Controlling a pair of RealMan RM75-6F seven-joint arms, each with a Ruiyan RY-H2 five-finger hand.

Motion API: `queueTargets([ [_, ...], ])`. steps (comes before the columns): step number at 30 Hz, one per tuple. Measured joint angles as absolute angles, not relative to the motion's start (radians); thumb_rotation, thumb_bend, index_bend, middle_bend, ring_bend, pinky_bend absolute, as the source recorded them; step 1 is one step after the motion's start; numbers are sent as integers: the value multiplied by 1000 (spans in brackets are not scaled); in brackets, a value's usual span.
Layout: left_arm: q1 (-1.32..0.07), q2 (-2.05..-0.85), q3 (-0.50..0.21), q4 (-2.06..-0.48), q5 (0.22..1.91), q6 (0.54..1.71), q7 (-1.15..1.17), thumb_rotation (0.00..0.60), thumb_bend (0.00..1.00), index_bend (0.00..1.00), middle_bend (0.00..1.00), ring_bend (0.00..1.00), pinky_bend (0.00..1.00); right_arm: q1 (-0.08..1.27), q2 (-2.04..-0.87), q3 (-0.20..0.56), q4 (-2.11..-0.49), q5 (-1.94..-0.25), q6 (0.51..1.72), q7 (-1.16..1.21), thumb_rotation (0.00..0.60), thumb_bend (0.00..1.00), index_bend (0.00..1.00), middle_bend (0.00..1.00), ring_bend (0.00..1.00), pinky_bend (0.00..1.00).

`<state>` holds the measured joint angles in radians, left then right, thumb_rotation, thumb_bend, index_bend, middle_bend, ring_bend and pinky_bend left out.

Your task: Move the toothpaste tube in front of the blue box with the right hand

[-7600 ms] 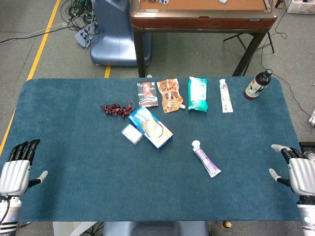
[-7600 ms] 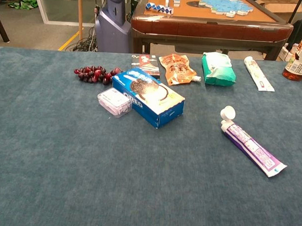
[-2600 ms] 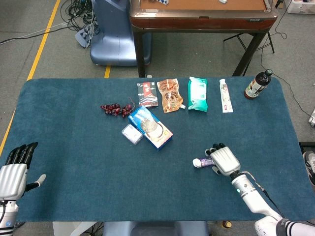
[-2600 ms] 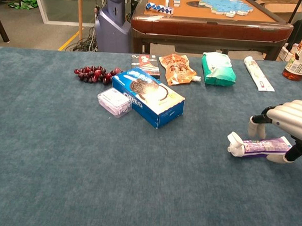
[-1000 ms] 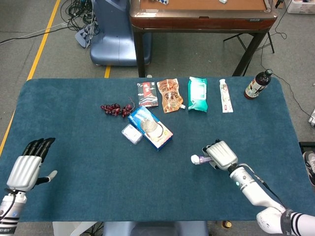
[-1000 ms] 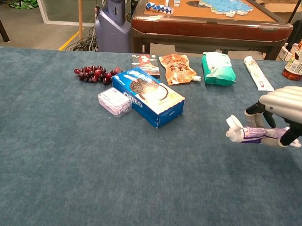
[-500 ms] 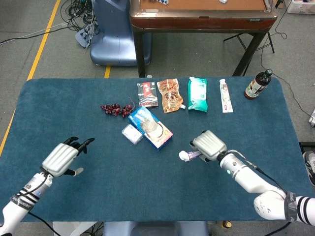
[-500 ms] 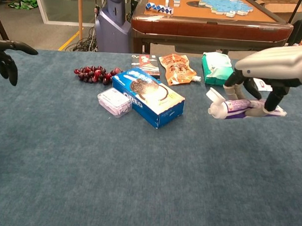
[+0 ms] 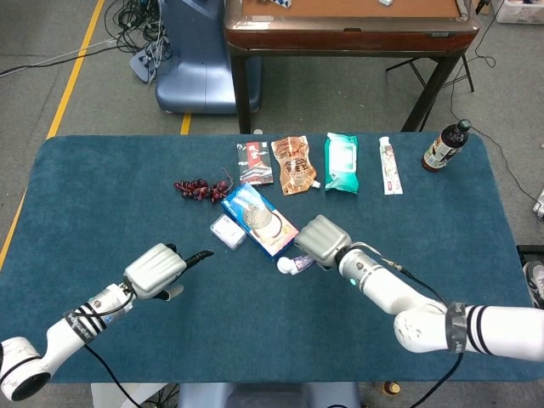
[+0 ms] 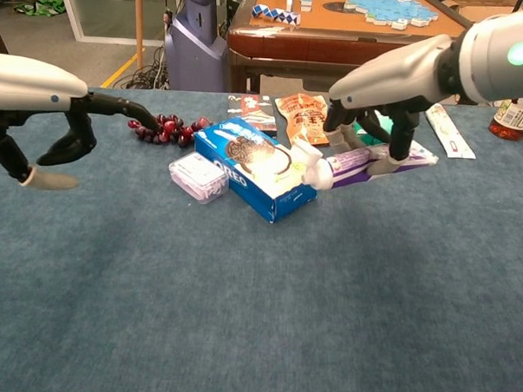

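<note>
Since half a second earlier the right hand [image 9: 323, 239] had carried the tube [image 10: 360, 166] leftward across the bench [image 9: 102, 195], from the open middle-right to just beside the box [image 9: 260, 220]. Its fingers [image 10: 401, 133] were clamped on the tube's body, which was held off the cloth, nearly level, with the white cap [image 9: 287, 265] pointing left at the box's near right corner; whether cap and box touched could not be told. The left hand [image 9: 155, 269] had also come inward and forward, and hung over the left part of the bench with fingers [image 10: 118, 108] apart and curled, holding nothing.

The box lay slantwise, its long side running from far left to near right. A small clear case [image 9: 228, 231] sat just beside its left edge, and grapes [image 9: 199, 189] lay beyond that. Behind the box a row of packets ran along the far edge: a dark one [image 9: 255, 163], an orange pouch [image 9: 294, 165], a green pack [image 9: 341, 161] and a white tube [image 9: 389, 165], with a bottle [image 9: 444, 146] at the far right corner. Bare cloth stretched from the box to the near edge, and on the right side as well.
</note>
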<state>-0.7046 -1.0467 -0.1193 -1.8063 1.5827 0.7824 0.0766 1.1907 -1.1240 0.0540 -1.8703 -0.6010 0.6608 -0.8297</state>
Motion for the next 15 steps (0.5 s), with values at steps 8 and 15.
queueTargets([
  [8, -760, -1070, -132, -1840, 1562, 761, 99, 600, 329, 92, 812, 667, 545, 1349, -1225, -8, -1835, -430, 701, -891, 600, 845, 777, 736, 594, 371],
  [15, -792, -1089, -128, -1869, 1553, 749, 117, 600, 329, 92, 817, 673, 567, 1430, -1281, -31, -1802, -360, 730, -897, 600, 858, 781, 738, 601, 371],
])
